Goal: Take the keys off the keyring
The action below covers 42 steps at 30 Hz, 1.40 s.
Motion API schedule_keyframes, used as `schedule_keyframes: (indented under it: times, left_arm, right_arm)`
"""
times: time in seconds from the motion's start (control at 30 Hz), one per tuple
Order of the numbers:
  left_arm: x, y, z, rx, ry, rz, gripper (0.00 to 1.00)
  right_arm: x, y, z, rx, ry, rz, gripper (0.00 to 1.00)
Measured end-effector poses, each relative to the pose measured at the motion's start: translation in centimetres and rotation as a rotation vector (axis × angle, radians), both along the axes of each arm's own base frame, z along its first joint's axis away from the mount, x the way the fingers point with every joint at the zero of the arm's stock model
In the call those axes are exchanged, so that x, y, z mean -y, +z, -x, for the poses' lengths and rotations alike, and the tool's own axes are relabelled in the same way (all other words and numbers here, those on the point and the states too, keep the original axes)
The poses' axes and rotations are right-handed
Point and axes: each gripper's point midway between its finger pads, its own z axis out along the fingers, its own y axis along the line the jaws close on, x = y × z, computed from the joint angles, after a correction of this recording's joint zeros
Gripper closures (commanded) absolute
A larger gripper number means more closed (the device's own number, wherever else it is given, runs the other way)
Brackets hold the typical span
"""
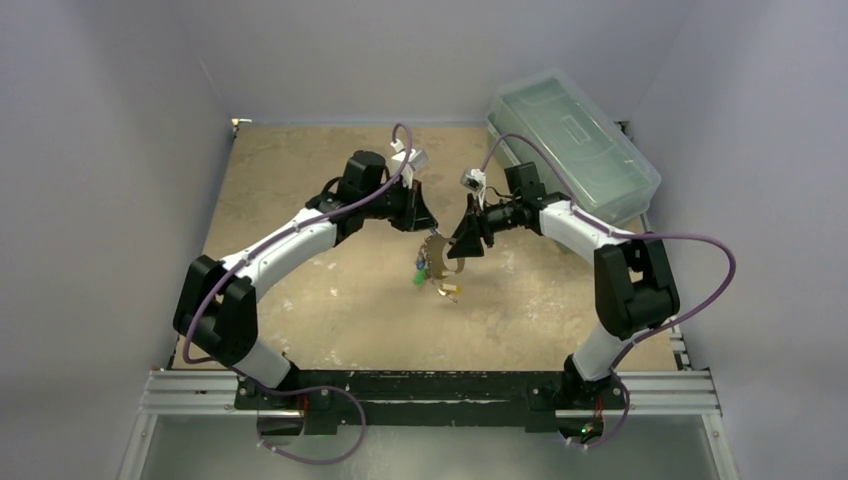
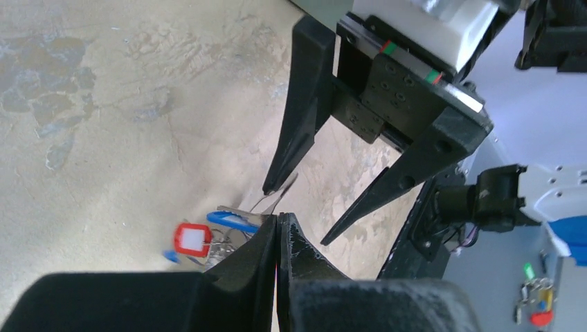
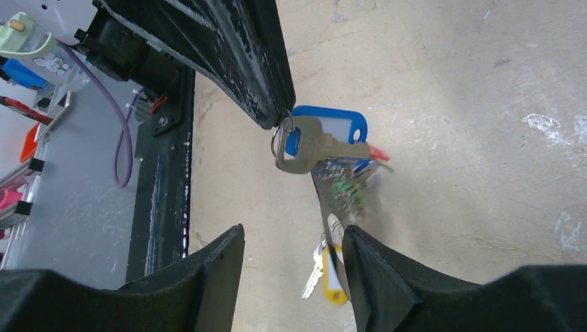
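The keyring [image 1: 441, 254] hangs in the air between my two grippers, a pale silvery strip [image 3: 324, 202] in the right wrist view. My left gripper [image 1: 427, 229] is shut on its upper end [image 2: 278, 220]. A brass-coloured key [image 3: 303, 146] with a blue tag [image 3: 331, 126] dangles right at those fingertips. Keys with green [image 3: 342, 188] and red [image 2: 192, 238] tags hang below in a blurred bunch. One key with a yellow tag [image 3: 333, 278] hangs at the bottom of the bunch. My right gripper [image 3: 291, 238] is open, with its right finger [image 3: 374, 270] beside the keyring strip.
A clear plastic lidded box [image 1: 575, 145] stands at the back right. The black base rail [image 1: 430, 385] runs along the near edge. Grey walls close in the sides and the back.
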Motion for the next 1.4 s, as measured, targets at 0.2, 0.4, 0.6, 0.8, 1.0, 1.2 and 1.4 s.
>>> schedule_keyframes:
  times: [0.2,0.4,0.6,0.8,1.0,1.2,1.4]
  left_arm:
    - [0.0,0.6,-0.3,-0.062,0.070,0.037,1.00]
    - [0.2,0.2,0.0,-0.137,0.111,0.068,1.00]
    - [-0.3,0.4,-0.6,-0.214,0.174,0.110,1.00]
    - [-0.9,0.5,-1.3,-0.250,0.220,0.141,1.00]
    - [-1.5,-0.2,-1.7,-0.289,0.255,0.175,1.00]
    - [-2.2,-1.0,-2.0,-0.333,0.292,0.208,1.00]
    - [-2.9,-1.8,-1.9,-0.374,0.320,0.217,1.00]
  right_arm:
    - [0.0,0.3,0.3,-0.012,-0.008,-0.005,0.45]
    - [-0.9,2.7,0.1,0.045,-0.029,-0.046,0.43]
    - [-1.8,3.7,-1.0,0.123,-0.091,-0.032,0.42]
    - [-1.6,1.6,-1.7,0.109,-0.136,0.025,0.46]
    - [-2.4,0.5,-1.3,0.089,-0.117,0.035,0.55]
    - [-3.6,0.1,-0.5,0.101,-0.085,0.040,0.94]
    - [-3.5,-0.1,-1.4,0.119,-0.113,0.055,1.00]
